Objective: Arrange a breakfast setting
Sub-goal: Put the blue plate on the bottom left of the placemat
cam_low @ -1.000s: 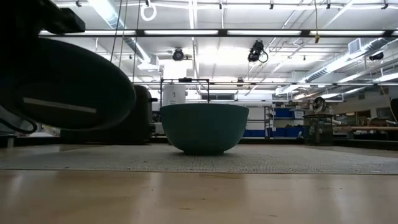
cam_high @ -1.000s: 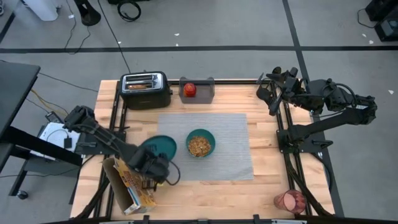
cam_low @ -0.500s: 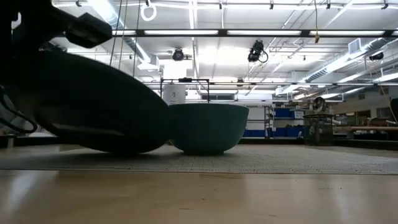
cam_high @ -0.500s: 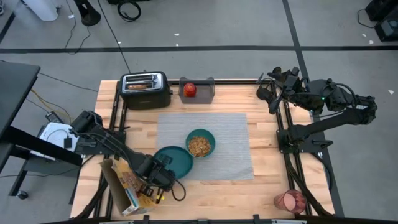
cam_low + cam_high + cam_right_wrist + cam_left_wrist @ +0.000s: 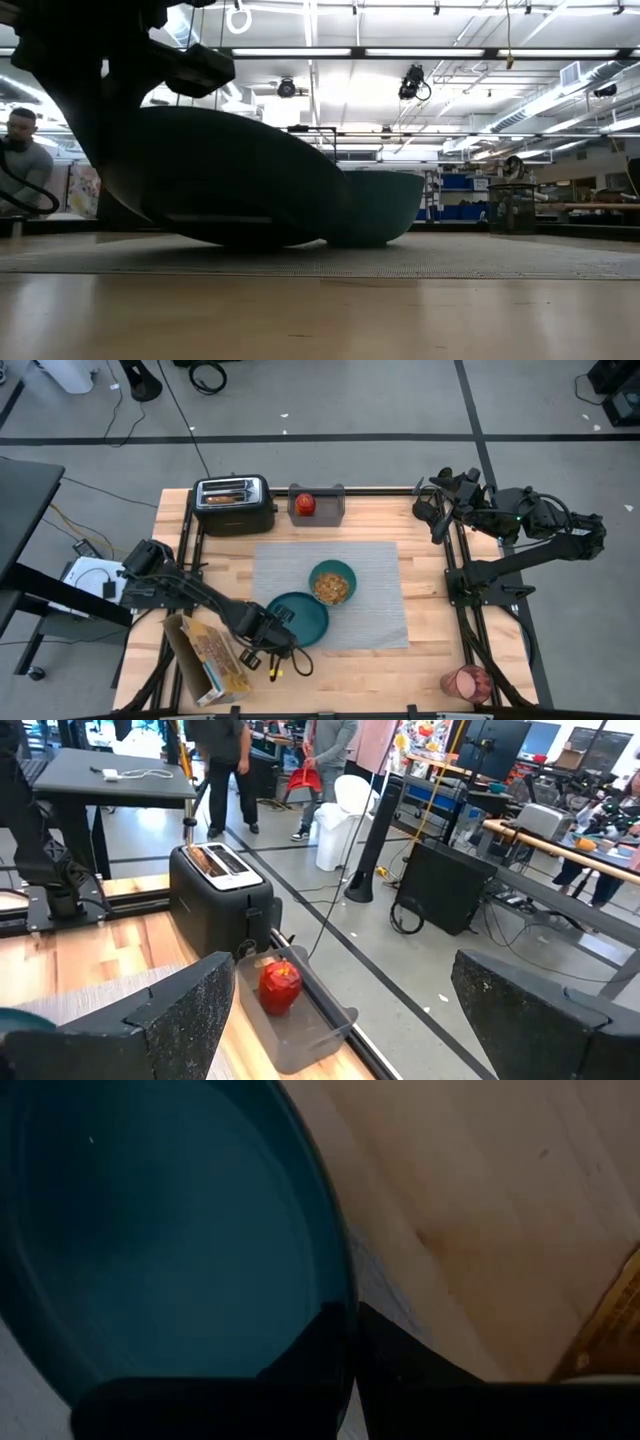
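Teal plate [image 5: 301, 616] pinched by left gripper [image 5: 268, 632] fingers, touching cereal-filled bowl [image 5: 332, 582], right gripper [image 5: 437, 510] fingers spread.

Two dark, near-black arms of slim jointed links, mounted on black frame rails at either side. Left hand [image 5: 268, 638] blocky and matte black, with black cable looping beside it and two flat, wedge-shaped fingers [image 5: 315, 1355]. Right hand [image 5: 440, 512] bulkier, black cables along its links, with broad, finely textured dark fingers [image 5: 150, 1010].
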